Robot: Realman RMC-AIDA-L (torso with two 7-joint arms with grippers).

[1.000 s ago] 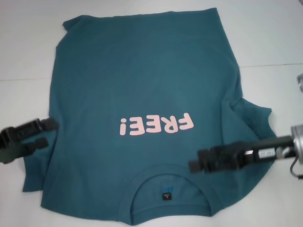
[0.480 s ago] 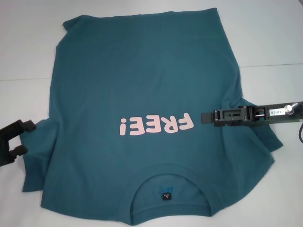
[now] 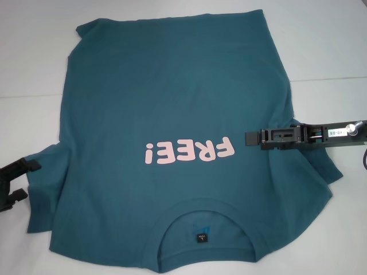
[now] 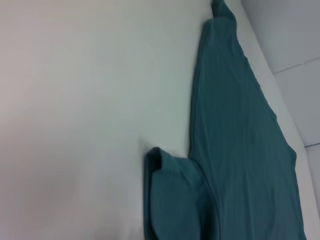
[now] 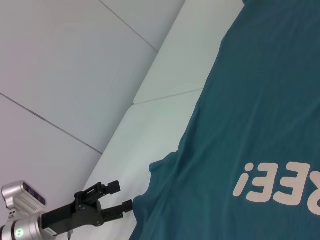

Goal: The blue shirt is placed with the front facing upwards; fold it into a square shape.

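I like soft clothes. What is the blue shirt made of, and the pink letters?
The blue shirt looks like soft matte knit cloth, perhaps cotton: it creases and drapes limply. The pink letters look like a flat smooth print, probably paint-like ink.

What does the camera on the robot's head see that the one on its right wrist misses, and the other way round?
Of the two, only the head view shows the collar with its neck label, the shirt's far hem, and the right tool over the right sleeve area. Of the two, only the right wrist view shows the pale wall panels beyond the table. Both show the blue shirt, its pink lettering, and the left tool, open beside the left sleeve.
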